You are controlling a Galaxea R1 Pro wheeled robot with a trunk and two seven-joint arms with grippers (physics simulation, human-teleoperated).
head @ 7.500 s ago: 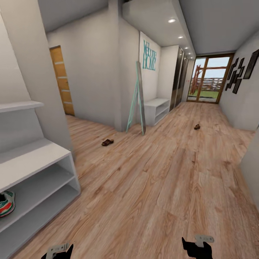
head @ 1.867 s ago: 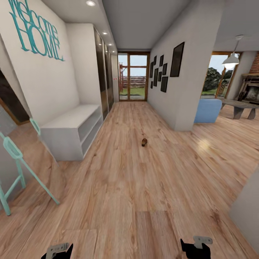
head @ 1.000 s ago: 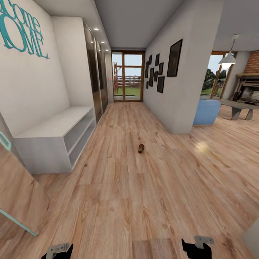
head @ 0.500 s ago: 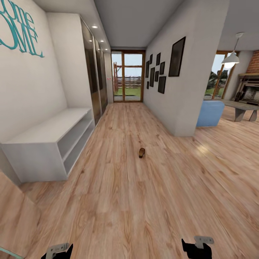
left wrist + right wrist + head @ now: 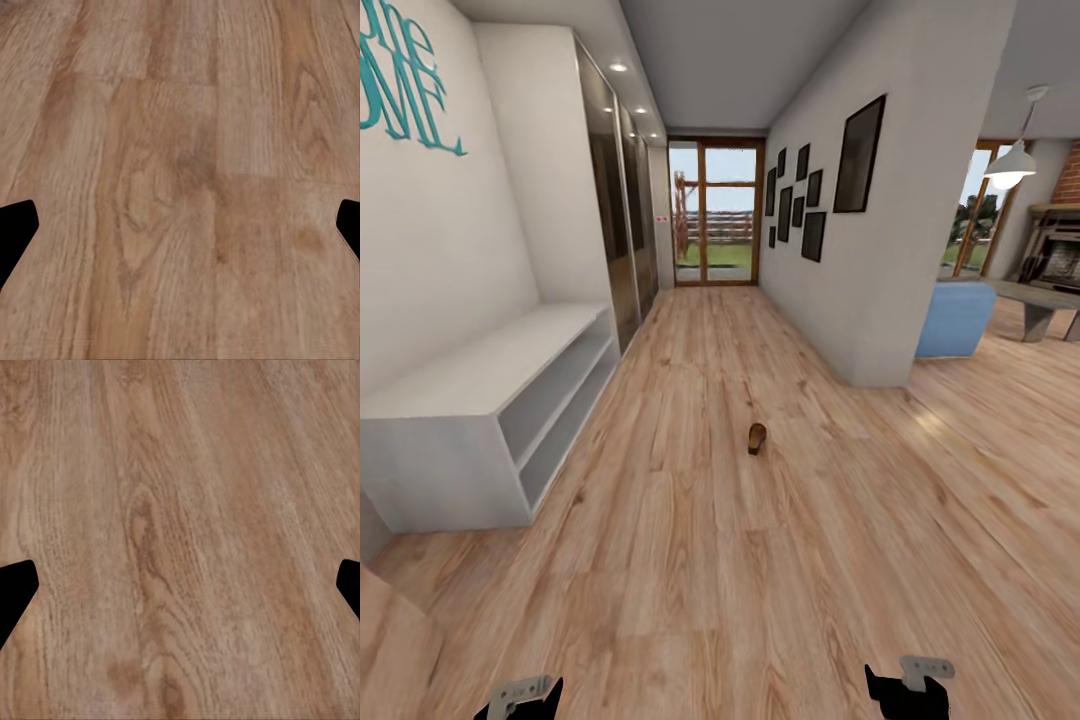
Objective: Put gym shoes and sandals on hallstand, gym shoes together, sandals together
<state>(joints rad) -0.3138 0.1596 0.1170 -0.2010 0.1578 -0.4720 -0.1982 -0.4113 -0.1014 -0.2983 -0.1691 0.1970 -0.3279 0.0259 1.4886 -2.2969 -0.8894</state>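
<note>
One brown sandal (image 5: 757, 438) lies alone on the wood-plank corridor floor (image 5: 690, 560), in the middle of the corridor some way ahead of me. The gym shoes and the hallstand are out of view. My left gripper (image 5: 520, 697) and right gripper (image 5: 906, 686) sit low at the near edge of the head view, far short of the sandal. In the wrist views the left gripper (image 5: 180, 229) and the right gripper (image 5: 180, 589) have their fingers spread wide over bare planks, holding nothing.
A low white bench unit (image 5: 480, 385) with two open shelves stands along the left wall, with mirrored wardrobe doors (image 5: 615, 220) behind it. A wall corner (image 5: 875, 300) juts in on the right, with a blue seat (image 5: 957, 318) past it. A glass door (image 5: 715, 212) ends the corridor.
The whole view has advanced down the corridor and turned: the leaning mirror has dropped out of sight but for an edge at the lower left, and the bench unit and the sandal appear closer. The grippers kept their pose.
</note>
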